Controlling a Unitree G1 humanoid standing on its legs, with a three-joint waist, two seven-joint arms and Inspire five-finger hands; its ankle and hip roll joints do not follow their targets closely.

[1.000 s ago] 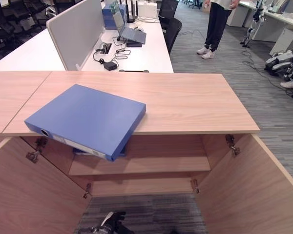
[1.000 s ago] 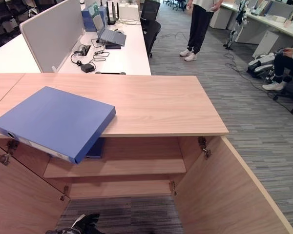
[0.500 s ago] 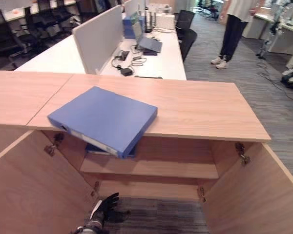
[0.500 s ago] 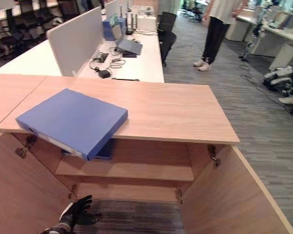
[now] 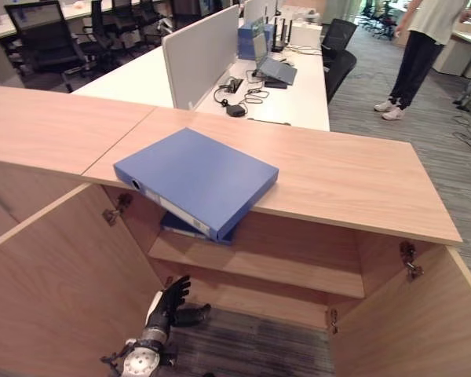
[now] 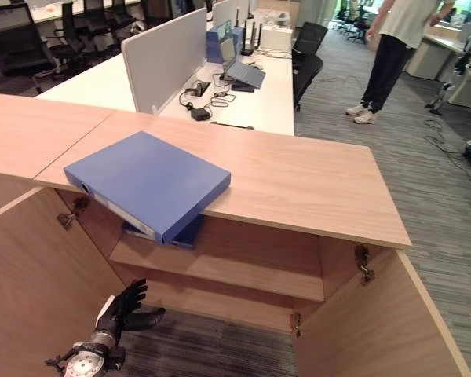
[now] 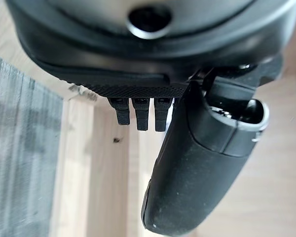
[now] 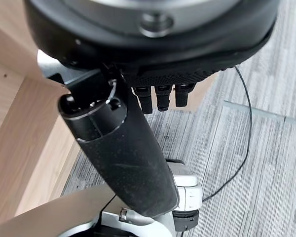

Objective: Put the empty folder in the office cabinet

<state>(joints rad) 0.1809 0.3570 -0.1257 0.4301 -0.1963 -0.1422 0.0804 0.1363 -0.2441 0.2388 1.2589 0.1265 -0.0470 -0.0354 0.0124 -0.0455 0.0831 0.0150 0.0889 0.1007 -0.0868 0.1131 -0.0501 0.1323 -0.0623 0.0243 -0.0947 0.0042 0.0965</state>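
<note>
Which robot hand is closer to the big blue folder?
Left. The left hand hangs open below the blue folder, in front of the open cabinet, not touching it. The right hand is down over the carpet, farther away.

An open-plan office: long white tables (image 5: 141, 78) with grey divider screens (image 5: 200, 51), a laptop (image 6: 246, 75), black swivel chairs (image 5: 43, 39), grey carpet floor (image 6: 447, 188) and a wooden cabinet (image 6: 298, 181).
</note>
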